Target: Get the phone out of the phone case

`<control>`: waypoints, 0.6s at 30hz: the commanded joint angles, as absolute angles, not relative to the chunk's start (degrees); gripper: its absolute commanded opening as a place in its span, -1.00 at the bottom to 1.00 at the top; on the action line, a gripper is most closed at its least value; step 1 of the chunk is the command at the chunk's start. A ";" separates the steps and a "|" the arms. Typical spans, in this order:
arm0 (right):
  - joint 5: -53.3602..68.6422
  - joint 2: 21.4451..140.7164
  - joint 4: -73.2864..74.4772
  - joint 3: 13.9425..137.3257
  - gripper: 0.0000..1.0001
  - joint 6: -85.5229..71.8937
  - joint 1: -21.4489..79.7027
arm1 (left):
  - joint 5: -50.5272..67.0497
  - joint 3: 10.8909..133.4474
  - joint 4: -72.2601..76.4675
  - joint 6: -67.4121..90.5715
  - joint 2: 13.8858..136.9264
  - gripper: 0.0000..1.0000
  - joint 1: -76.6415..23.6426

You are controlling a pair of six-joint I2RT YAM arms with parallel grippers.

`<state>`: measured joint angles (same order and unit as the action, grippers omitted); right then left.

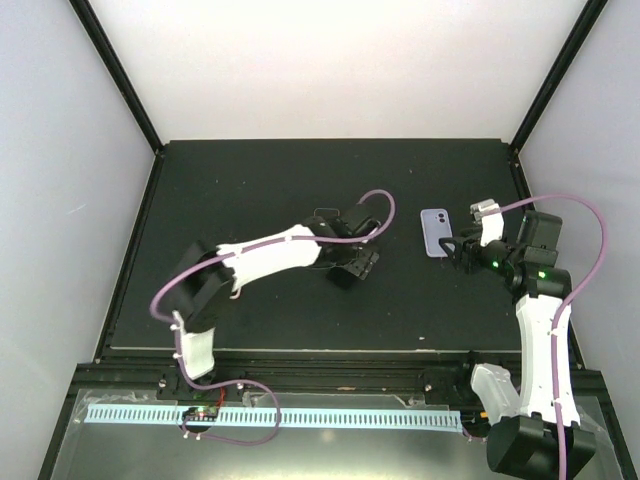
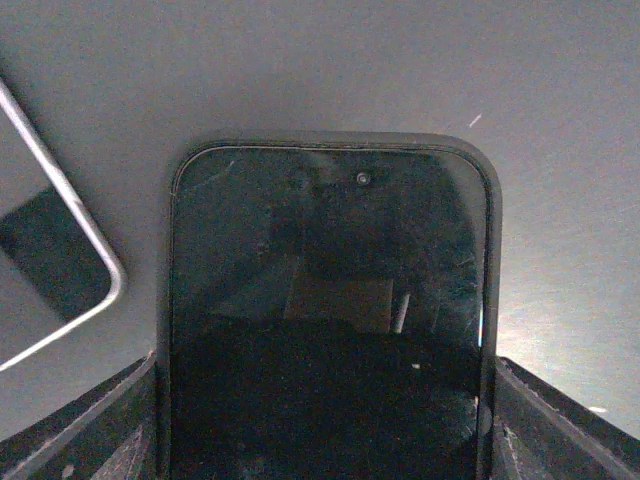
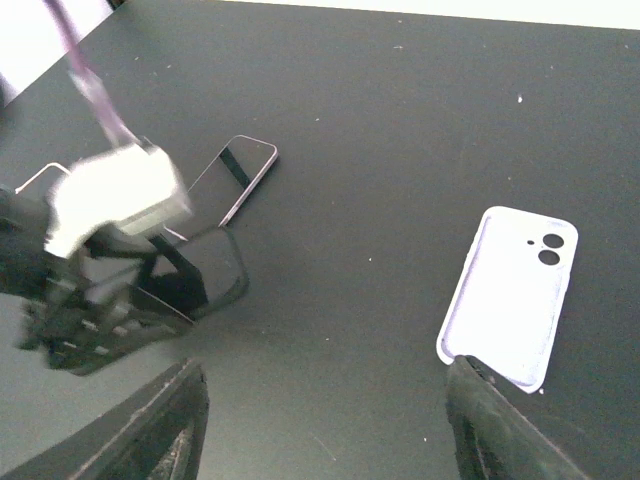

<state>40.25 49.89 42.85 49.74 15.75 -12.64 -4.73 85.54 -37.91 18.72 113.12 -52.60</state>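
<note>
The left gripper point(image 2: 325, 380) grasps the black case point(image 2: 492, 250) by its long edges at mid-desk point(image 3: 380, 120), the phone point(image 2: 325, 280) seated inside it, screen up. A bare phone point(image 2: 60, 265) lies just beside it. The right gripper point(image 3: 325, 372) hangs released and empty near a lilac case point(image 3: 510, 295), which is well apart from the black one
</note>
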 commanded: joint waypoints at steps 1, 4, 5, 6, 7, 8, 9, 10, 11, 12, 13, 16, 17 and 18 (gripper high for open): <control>43.96 50.10 41.36 48.81 0.22 17.36 -12.79 | -5.28 81.75 -24.59 20.99 99.26 -0.39 -52.26; 46.22 49.84 41.54 49.24 0.11 17.10 -11.73 | -7.44 78.65 -15.77 23.13 93.16 -0.48 -52.21; 46.36 49.76 41.75 49.79 0.09 17.09 -10.72 | -8.51 77.77 -11.52 23.56 91.76 -0.48 -52.21; 46.39 49.75 42.00 50.64 0.08 17.01 -9.52 | -10.03 76.99 -7.30 23.77 90.46 -0.48 -52.09; 46.24 49.79 41.86 51.50 0.07 16.69 -7.90 | -11.33 76.83 -3.02 24.07 89.63 -0.49 -51.79; 46.23 49.87 41.23 52.50 0.07 15.87 -6.57 | -12.47 77.24 0.63 24.33 89.21 -0.49 -51.40; 46.27 50.03 40.02 53.34 0.08 14.54 -5.56 | -13.79 78.25 4.44 24.68 89.24 -0.49 -51.03; 46.50 50.24 38.39 54.64 0.08 12.69 -4.59 | -14.29 79.47 6.75 24.81 89.55 -0.49 -50.58; 46.44 50.53 36.44 55.47 0.10 10.77 -3.51 | -14.59 80.84 8.40 24.84 89.97 -0.49 -50.23; 45.73 50.91 34.46 56.22 0.12 8.60 -2.34 | -14.79 81.72 9.72 24.83 90.09 -0.50 -49.93; 44.60 51.42 32.83 57.05 0.13 6.97 -0.79 | -14.80 81.92 10.78 25.04 89.91 -0.50 -49.78; 41.03 53.78 30.98 59.73 0.13 4.56 5.30 | -14.14 76.80 16.40 26.20 86.83 -0.52 -49.66; 40.37 54.52 30.82 60.28 0.13 3.81 7.17 | -14.33 73.75 19.58 26.60 85.43 -0.53 -49.72; 39.96 55.10 30.46 60.65 0.13 2.84 8.95 | -14.79 70.27 23.07 26.90 84.08 -0.55 -49.68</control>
